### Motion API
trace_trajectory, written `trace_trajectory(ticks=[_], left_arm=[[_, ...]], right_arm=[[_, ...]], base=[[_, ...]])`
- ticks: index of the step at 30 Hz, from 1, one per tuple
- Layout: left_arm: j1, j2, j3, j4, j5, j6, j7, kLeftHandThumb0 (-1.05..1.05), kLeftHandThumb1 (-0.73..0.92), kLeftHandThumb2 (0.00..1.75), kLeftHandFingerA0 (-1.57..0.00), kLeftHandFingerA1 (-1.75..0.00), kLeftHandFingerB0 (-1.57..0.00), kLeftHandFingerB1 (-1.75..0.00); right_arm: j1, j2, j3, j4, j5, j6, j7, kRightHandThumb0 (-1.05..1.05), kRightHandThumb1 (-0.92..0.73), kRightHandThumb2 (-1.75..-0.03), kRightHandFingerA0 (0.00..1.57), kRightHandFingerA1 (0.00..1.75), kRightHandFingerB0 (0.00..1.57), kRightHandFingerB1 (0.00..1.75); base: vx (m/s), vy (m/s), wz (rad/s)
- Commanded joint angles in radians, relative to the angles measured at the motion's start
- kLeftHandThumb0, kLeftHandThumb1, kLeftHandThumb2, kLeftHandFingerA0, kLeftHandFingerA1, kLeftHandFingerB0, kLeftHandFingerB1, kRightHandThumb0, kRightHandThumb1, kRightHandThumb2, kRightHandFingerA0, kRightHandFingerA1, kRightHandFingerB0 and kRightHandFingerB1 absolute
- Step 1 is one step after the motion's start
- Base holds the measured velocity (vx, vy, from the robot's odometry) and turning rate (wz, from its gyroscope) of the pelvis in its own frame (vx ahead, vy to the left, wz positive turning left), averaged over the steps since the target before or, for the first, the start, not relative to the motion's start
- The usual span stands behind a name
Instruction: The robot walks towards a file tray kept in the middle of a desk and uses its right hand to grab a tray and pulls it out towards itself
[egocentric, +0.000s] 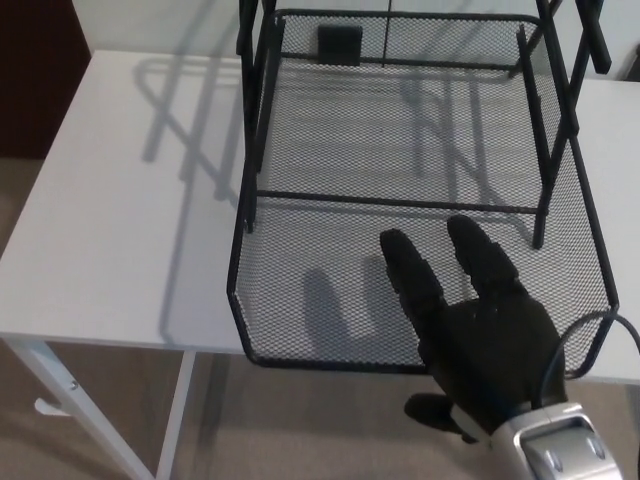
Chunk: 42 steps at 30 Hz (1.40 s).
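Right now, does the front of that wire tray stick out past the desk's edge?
Yes, the mesh tray's front rim overhangs the white desk's near edge, with floor visible beneath it.

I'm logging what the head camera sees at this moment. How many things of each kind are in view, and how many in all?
Black wire-mesh file tray, pulled out of its rack: 1
Black metal rack frame: 1
White desk: 1
Black robot right hand, fingers over the tray's front rim: 1
Total: 4
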Motion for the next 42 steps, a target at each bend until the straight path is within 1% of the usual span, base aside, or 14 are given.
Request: trace_trajectory(ticks=[1, 9, 19, 22, 25, 28, 30, 31, 32, 33, 36, 37, 39, 42], left_arm=[[0.002, 0.012, 0.006, 0.002, 0.002, 0.028, 0.000, -0.48, 0.33, 0.63, -0.53, -0.46, -0.36, -0.41], [0.002, 0.009, 0.007, 0.007, -0.004, 0.020, -0.005, -0.46, 0.32, 0.61, -0.53, -0.46, -0.37, -0.42], [0.010, 0.015, 0.008, 0.011, -0.005, 0.027, -0.013, -0.48, 0.31, 0.62, -0.51, -0.47, -0.36, -0.42], [0.013, 0.017, 0.007, -0.001, -0.003, 0.023, -0.014, -0.47, 0.32, 0.61, -0.51, -0.46, -0.37, -0.42], [-0.003, 0.021, 0.011, 0.015, -0.004, 0.021, -0.011, -0.46, 0.32, 0.61, -0.52, -0.46, -0.35, -0.41], [-0.028, 0.026, 0.013, 0.066, -0.004, -0.008, -0.016, -0.48, 0.31, 0.62, -0.53, -0.46, -0.36, -0.41], [-0.017, 0.027, 0.010, 0.048, -0.001, 0.000, -0.016, -0.49, 0.31, 0.62, -0.53, -0.46, -0.36, -0.42], [-0.007, 0.025, 0.009, 0.039, -0.001, 0.007, -0.016, -0.50, 0.32, 0.62, -0.52, -0.46, -0.35, -0.41], [-0.002, 0.024, 0.008, 0.036, 0.001, 0.007, -0.014, -0.50, 0.32, 0.62, -0.52, -0.46, -0.35, -0.41], [0.006, 0.027, 0.010, 0.029, 0.000, 0.007, -0.015, -0.50, 0.32, 0.62, -0.52, -0.46, -0.35, -0.41], [0.015, 0.024, 0.014, 0.020, -0.013, 0.025, -0.022, -0.45, 0.32, 0.60, -0.52, -0.45, -0.36, -0.41], [0.022, 0.027, 0.012, 0.007, -0.002, 0.032, -0.014, -0.47, 0.32, 0.61, -0.53, -0.46, -0.35, -0.41], [0.029, 0.030, 0.011, 0.004, 0.006, 0.027, -0.009, -0.47, 0.32, 0.61, -0.54, -0.46, -0.35, -0.41], [0.032, 0.030, 0.012, 0.015, 0.012, 0.015, 0.000, -0.47, 0.31, 0.61, -0.55, -0.46, -0.36, -0.41]], right_arm=[[0.025, -0.015, -0.012, -0.084, 0.008, -0.077, 0.032, -0.80, -0.50, -0.83, 0.00, 0.02, 0.00, 0.02], [0.025, -0.004, -0.050, -0.293, 0.066, -0.172, 0.055, -0.84, -0.53, -0.86, 0.00, 0.02, 0.00, 0.00], [0.090, -0.041, -0.117, -0.622, 0.309, -0.220, 0.276, -0.84, -0.51, -0.86, 0.00, 0.03, 0.00, 0.00], [0.148, -0.047, -0.204, -0.657, 0.416, -0.298, 0.252, -0.87, -0.53, -0.89, 0.00, 0.04, 0.00, 0.00], [0.257, -0.055, -0.542, -0.657, 0.744, -0.549, 0.175, -0.87, -0.55, -0.88, 0.00, 0.02, 0.00, 0.00], [0.317, -0.098, -0.787, -0.657, 1.031, -0.629, 0.188, -0.84, -0.54, -0.85, 0.00, 0.00, 0.00, 0.00], [0.374, -0.163, -1.013, -0.657, 1.289, -0.656, 0.207, -0.74, -0.48, -0.85, 0.00, 0.10, 0.00, 0.09], [0.407, -0.196, -1.184, -0.657, 1.460, -0.657, 0.212, -0.70, -0.47, -0.78, 0.11, 0.45, 0.08, 0.38], [0.417, -0.206, -1.254, -0.657, 1.537, -0.651, 0.218, -0.70, -0.47, -0.78, 0.11, 0.45, 0.08, 0.38], [0.441, -0.218, -1.401, -0.657, 1.706, -0.601, 0.235, -0.66, -0.54, -0.57, 0.27, 0.39, 0.28, 0.31], [0.466, -0.288, -1.726, -0.569, 2.074, -0.470, 0.380, -0.58, -0.52, -0.57, 0.54, 0.44, 0.50, 0.37], [0.439, -0.357, -1.898, -0.431, 2.250, -0.373, 0.520, -0.53, -0.53, -0.57, 0.69, 0.46, 0.59, 0.40], [0.339, -0.409, -2.000, -0.304, 2.315, -0.302, 0.640, -0.50, -0.57, -0.58, 0.77, 0.44, 0.61, 0.40], [0.074, -0.585, -2.240, -0.060, 2.206, 0.021, 0.883, -0.57, -0.64, -0.61, 0.89, 0.46, 0.67, 0.41]], base=[[0.00, 0.000, 0.00], [0.00, 0.000, 0.00], [0.00, 0.000, 0.00], [0.00, 0.000, 0.00], [0.00, 0.000, 0.00], [0.00, 0.000, 0.00], [0.00, 0.000, 0.00], [0.00, 0.000, 0.00], [0.00, 0.000, 0.00], [0.00, 0.000, 0.00], [0.00, 0.000, 0.00], [0.00, 0.000, 0.00], [0.00, 0.000, 0.00], [0.00, 0.000, 0.00]])
